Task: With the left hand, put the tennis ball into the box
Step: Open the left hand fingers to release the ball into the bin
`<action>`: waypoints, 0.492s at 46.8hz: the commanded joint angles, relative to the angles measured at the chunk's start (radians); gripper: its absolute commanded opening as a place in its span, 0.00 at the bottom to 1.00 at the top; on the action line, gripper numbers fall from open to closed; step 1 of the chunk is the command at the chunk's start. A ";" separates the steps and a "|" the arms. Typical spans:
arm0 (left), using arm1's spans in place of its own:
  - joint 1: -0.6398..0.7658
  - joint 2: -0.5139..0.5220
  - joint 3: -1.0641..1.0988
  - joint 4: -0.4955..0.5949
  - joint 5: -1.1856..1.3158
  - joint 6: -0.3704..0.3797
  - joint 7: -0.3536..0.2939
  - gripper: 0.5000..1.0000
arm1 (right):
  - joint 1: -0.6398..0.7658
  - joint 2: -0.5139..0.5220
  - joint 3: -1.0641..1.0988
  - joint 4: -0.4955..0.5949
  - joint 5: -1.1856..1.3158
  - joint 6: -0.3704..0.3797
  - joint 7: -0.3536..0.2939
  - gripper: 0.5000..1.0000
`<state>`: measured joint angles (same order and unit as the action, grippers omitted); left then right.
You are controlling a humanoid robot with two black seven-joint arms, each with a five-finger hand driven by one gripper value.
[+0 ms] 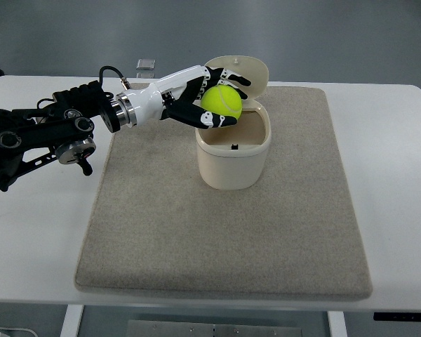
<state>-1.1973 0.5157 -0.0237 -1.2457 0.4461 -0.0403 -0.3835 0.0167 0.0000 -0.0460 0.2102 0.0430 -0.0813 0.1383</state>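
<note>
The left hand [209, 98] reaches in from the left side of the view, and its fingers [228, 76] and thumb are wrapped around the tennis ball [222, 102], grasping it. The ball sits in the hand above the rear left part of the box [233, 165], a cream container with its hinged lid [249, 74] standing open behind the opening. The box rests on a beige mat [224, 239] that covers the middle of the white table [379, 119]. The right arm is not visible. The step in hand appears to be the carry over the opening, just before release. The next move probably calls for centering the ball over the opening, lowering it slightly, then spreading the fingers so that it drops inside without striking the rim or the lid.
</note>
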 commanded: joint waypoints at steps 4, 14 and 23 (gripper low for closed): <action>0.001 0.000 -0.001 0.000 0.000 0.000 0.000 0.76 | 0.000 0.000 0.000 0.000 0.000 0.000 0.001 0.88; 0.001 0.003 -0.002 -0.009 -0.001 0.000 0.000 0.77 | 0.000 0.000 0.000 0.000 0.000 0.000 0.000 0.88; 0.002 0.003 -0.015 -0.050 0.000 0.000 -0.003 0.77 | -0.001 0.000 0.000 0.000 0.000 0.000 0.000 0.88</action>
<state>-1.1965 0.5183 -0.0311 -1.2799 0.4450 -0.0398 -0.3846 0.0166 0.0000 -0.0460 0.2102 0.0430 -0.0813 0.1383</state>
